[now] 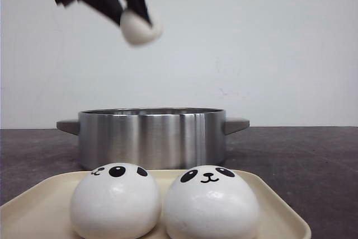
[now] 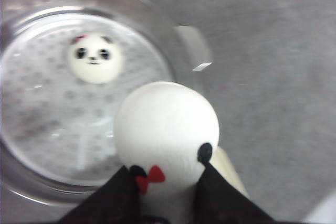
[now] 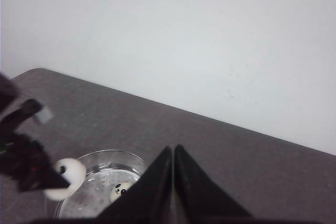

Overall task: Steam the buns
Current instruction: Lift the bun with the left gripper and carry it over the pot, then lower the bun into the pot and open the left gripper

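Inside the pot (image 2: 157, 35), one bun (image 2: 95, 57), hidden frontally.

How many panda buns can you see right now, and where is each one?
4. Two buns sit side by side on the cream tray: left bun, right bun. One lies inside the steel pot. One is held by the left gripper above the pot.

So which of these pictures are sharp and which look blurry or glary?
Front view: the two white panda-faced buns on the tray are crisp, while the bun held in the left gripper is smeared and the steel pot shows bright streaks. Left wrist view: soft throughout, with glare on the pot floor. Right wrist view: dim and hazy.
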Available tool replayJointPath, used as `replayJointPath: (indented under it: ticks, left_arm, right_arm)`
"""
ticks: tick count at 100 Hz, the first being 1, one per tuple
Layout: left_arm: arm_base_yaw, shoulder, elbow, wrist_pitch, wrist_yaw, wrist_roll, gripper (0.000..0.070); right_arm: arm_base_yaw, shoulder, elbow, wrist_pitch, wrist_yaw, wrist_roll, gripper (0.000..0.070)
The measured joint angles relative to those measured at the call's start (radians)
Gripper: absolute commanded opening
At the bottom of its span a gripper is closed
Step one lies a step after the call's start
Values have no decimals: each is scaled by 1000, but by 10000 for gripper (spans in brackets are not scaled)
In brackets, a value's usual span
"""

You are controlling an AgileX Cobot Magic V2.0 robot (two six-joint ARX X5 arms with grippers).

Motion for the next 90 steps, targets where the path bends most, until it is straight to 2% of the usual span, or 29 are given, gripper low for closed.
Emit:
replayJointPath:
  ticks: [22,55,78,87,90]
  left_arm:
    - [68,230,129,-51,-92,52,10]
    - [88,412,188,-45,-152,94,11]
    - [90,479,188,14,-176,112,19]
    - [90,485,188,41,-182,112,47]
    - [90,486,188,50,-185,112,80]
  right_arm:
    - [0,0,0,-10,0,0,0]
    - [0,0,0,-40,0,0,0]
    - [0,0,0,-53,2,0,0]
    - [0,0,0,-66,2,1,0]
    - [0,0,0,-73,2,2,0]
